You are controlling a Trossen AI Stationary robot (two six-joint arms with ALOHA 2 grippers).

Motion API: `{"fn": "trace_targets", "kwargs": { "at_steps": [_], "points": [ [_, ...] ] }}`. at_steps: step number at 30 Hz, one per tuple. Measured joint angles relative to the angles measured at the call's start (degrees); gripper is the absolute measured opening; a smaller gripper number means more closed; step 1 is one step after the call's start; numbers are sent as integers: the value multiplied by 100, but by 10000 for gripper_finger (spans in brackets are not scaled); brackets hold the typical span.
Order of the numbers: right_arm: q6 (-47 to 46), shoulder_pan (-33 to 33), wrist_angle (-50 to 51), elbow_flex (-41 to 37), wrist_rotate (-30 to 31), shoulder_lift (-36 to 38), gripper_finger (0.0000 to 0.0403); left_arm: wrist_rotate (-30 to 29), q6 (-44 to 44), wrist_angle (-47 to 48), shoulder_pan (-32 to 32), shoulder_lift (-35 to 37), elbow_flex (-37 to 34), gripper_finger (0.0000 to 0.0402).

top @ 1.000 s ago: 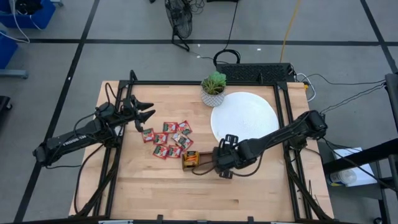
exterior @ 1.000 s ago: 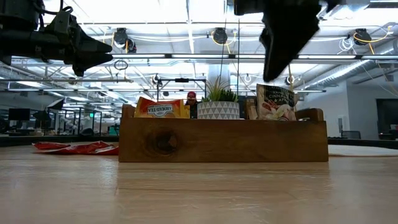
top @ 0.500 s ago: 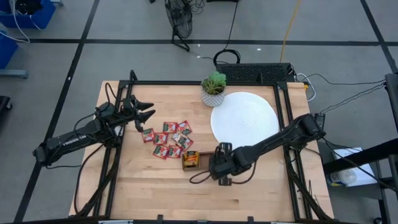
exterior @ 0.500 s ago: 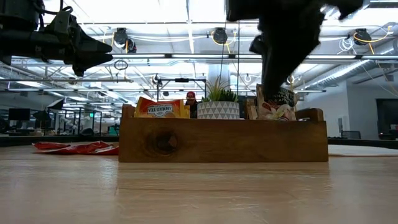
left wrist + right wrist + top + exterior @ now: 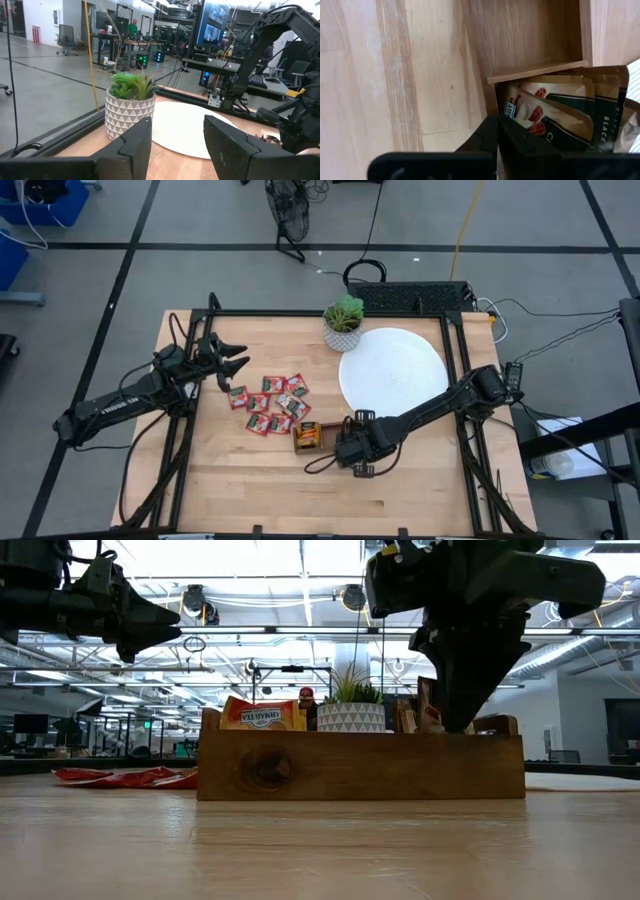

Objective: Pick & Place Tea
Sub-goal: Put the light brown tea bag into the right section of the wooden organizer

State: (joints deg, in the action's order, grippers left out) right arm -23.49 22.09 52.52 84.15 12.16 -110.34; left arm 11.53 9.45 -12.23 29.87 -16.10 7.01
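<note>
The brown wooden tray (image 5: 360, 765) stands on the table near its middle (image 5: 298, 448). An orange-yellow tea sachet (image 5: 262, 715) stands in its left compartment. Pale sachets with dark print (image 5: 555, 107) stand in its right one. My right gripper (image 5: 462, 725) is shut and reaches down into that right compartment (image 5: 496, 120). Several red sachets (image 5: 270, 405) lie flat on the table left of the tray. My left gripper (image 5: 238, 363) hangs open in the air beyond them, holding nothing. My right gripper comes from above, pointing down, with its shut fingertips (image 5: 492, 125) against the edge of the nearest pale sachet (image 5: 520, 107). The sachet stands on edge in the tray, leaning on the others. Whether any of it lies between the fingers, I cannot tell.
A large white disc (image 5: 392, 368) lies at the table's far right. A small potted plant (image 5: 344, 322) stands beside it at the far edge. Bare wood (image 5: 300, 500) stretches along the near edge.
My right gripper has gone down and a little toward the table's left, from above the tray into its right compartment. The pale sachet that stood facing the low view has turned nearly edge-on and sunk lower. The tray has shifted slightly.
</note>
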Motion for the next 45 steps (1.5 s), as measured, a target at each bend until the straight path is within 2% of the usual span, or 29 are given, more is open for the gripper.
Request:
{"fn": "trace_targets", "kwargs": {
  "at_steps": [12,17,26,34,45],
  "points": [
    [-131,-46,518,-21,303,17,0,0,0,0,0,0,0,182],
    [-107,-114,380,-21,263,-34,0,0,-2,0,0,0,0,182],
    [24,-142,323,9,-22,-556,0,0,0,2,0,-2,0,182],
    [-487,62,191,-16,899,-520,0,0,-2,2,0,0,0,182],
    [-1003,39,-461,-7,582,-557,0,0,0,2,0,0,0,182]
  ]
}}
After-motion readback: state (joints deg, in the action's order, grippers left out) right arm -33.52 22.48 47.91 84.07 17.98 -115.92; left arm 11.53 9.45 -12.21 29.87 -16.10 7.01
